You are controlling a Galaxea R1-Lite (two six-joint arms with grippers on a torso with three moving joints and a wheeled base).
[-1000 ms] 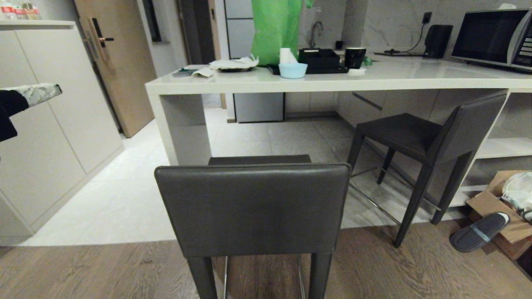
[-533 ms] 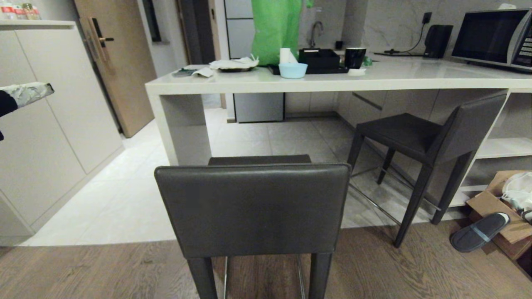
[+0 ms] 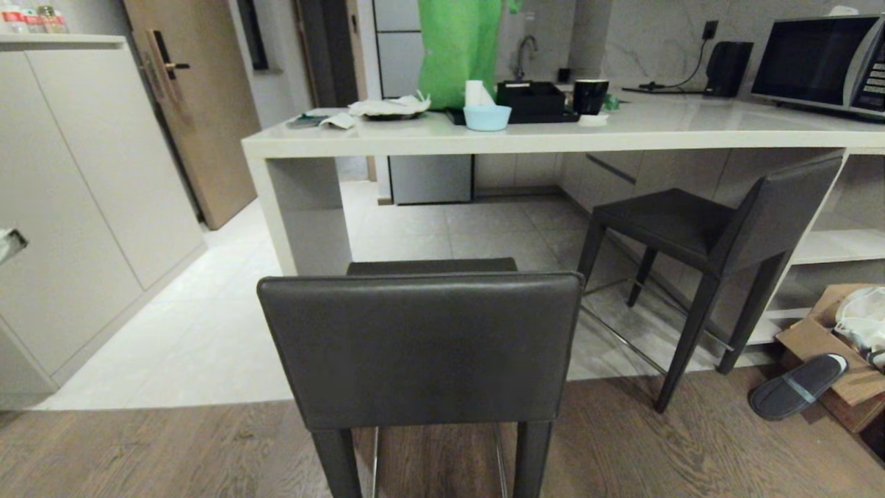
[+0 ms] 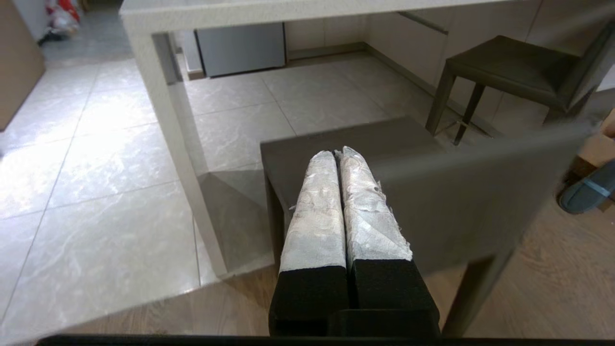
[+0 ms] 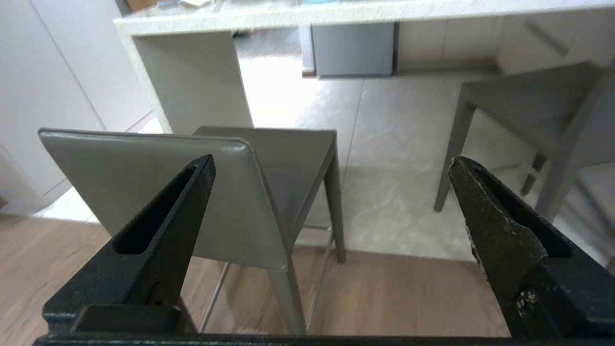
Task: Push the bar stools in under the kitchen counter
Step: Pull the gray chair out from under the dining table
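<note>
The near bar stool (image 3: 422,346) stands out from the kitchen counter (image 3: 553,140), its dark grey backrest facing me and its rear legs on the wood floor. The second bar stool (image 3: 691,228) stands angled at the right, its seat under the counter slab. Only the tip of my left gripper (image 3: 10,243) shows at the left edge. In the left wrist view the left gripper (image 4: 338,154) is shut and empty, its white-wrapped fingers hanging over the near stool's seat (image 4: 384,139). My right gripper (image 5: 332,162) is open and empty, behind the right end of the near stool's backrest (image 5: 144,192).
A tall white cabinet (image 3: 83,173) and a wooden door (image 3: 200,104) stand at the left. A cardboard box (image 3: 823,346) and a slipper (image 3: 798,386) lie on the floor at the right. The counter carries a blue bowl (image 3: 487,116), a green bag (image 3: 460,48) and a microwave (image 3: 823,62).
My left gripper has sunk and drawn back toward the left edge of the head view, leaving only its tip in sight. Both stools stand where they were.
</note>
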